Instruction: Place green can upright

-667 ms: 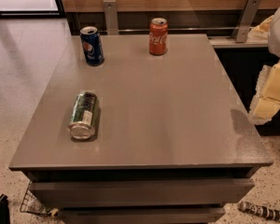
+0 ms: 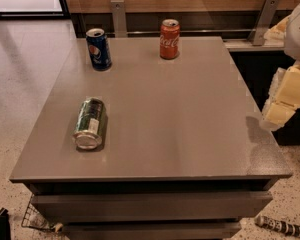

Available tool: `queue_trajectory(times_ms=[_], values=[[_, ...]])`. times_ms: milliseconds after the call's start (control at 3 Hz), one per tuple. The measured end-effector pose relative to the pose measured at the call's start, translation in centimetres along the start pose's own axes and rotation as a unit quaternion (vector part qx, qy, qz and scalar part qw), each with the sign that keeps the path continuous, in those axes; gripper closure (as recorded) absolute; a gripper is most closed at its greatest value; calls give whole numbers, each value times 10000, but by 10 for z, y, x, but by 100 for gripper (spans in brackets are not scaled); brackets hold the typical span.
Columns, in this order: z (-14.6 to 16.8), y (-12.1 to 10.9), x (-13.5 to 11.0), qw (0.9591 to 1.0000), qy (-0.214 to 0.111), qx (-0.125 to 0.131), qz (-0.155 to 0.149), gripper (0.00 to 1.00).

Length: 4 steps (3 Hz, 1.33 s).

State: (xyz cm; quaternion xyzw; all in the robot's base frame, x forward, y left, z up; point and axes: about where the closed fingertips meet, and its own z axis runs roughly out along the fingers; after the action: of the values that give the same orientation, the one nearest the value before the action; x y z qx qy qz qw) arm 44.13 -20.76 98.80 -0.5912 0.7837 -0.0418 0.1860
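green can (image 2: 90, 123) lying near left edge | gripper (image 2: 278, 109) beyond right edge

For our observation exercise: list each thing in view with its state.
green can: lying on its side, front left of the table.
blue Pepsi can: upright, back left.
red Coca-Cola can: upright, back middle.
tool: beyond the table's right edge, touching no can.

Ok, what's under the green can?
The green can lies on its side on the grey table; the strip beneath it is hidden. The gripper is beyond the table's right edge.
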Motion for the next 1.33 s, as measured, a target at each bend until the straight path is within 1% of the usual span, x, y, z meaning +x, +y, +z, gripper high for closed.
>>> queue_trajectory(times_ms=[333, 667, 1000, 1333], values=[[5, -6, -16, 9985, -385, -4, 386, 0], [16, -5, -53, 9878, -1180, -181, 1000, 0], [32, -4, -96, 9703, -1777, -410, 1587, 0], [39, 3, -141, 9607, -1832, -597, 1998, 0]])
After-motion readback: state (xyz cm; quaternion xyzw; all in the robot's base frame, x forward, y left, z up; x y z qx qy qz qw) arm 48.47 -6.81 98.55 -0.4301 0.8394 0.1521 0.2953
